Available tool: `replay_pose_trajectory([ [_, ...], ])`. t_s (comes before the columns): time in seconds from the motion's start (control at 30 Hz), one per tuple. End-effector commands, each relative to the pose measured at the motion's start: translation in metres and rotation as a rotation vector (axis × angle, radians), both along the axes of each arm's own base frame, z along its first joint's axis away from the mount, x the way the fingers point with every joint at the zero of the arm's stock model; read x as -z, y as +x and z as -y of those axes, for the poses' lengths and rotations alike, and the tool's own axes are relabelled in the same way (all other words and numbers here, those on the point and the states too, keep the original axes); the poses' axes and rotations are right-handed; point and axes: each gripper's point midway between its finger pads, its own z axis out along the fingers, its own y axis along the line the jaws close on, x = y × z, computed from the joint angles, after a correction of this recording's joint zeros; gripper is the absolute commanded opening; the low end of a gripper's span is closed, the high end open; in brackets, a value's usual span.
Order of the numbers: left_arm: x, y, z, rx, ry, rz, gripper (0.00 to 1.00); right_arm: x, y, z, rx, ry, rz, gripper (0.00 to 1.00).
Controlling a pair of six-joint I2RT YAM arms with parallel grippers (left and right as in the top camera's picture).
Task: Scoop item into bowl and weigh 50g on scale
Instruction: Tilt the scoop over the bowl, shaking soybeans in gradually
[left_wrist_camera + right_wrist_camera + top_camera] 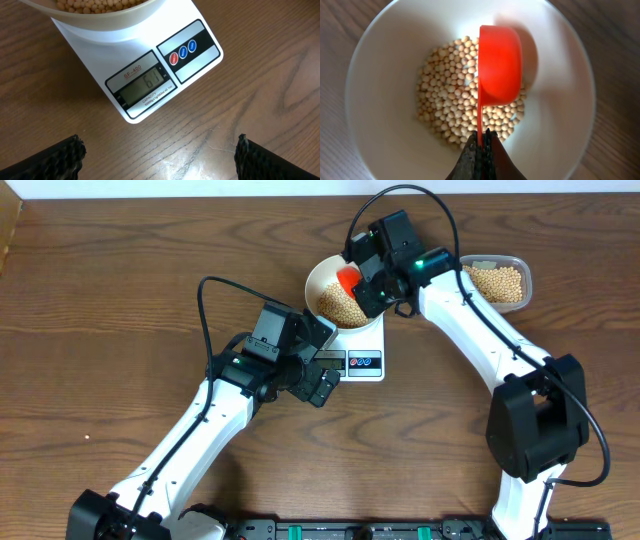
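A white bowl sits on the white scale, whose grey display is lit. Tan beans lie heaped in the bowl. My right gripper is shut on the thin handle of a red scoop, which hangs turned on its side over the beans. My left gripper stands open over bare wood just in front of the scale, with nothing between its fingers.
A clear plastic tub holding more beans stands at the back right, beside the right arm. The scale's button panel has one red and two blue buttons. Wooden tabletop spreads to the left.
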Motion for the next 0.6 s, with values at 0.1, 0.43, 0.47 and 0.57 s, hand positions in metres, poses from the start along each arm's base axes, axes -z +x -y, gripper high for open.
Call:
replay_pose_trajectory([
  [0.1, -0.004, 0.002, -0.002, -0.008, -0.001, 0.013, 0.98, -0.008, -0.009, -0.007, -0.039, -0.006, 0.019, 0.01],
  [0.43, -0.004, 0.002, -0.002, -0.008, -0.001, 0.013, 0.98, -0.008, -0.017, -0.019, -0.067, -0.007, 0.016, 0.01],
  [0.47, -0.004, 0.002, -0.002, -0.008, -0.001, 0.013, 0.98, -0.008, -0.017, -0.019, -0.068, -0.007, 0.016, 0.01],
  [0.57, -0.004, 0.002, -0.002, -0.008, -0.001, 0.013, 0.98, -0.008, -0.017, -0.019, -0.068, -0.008, 0.016, 0.01],
])
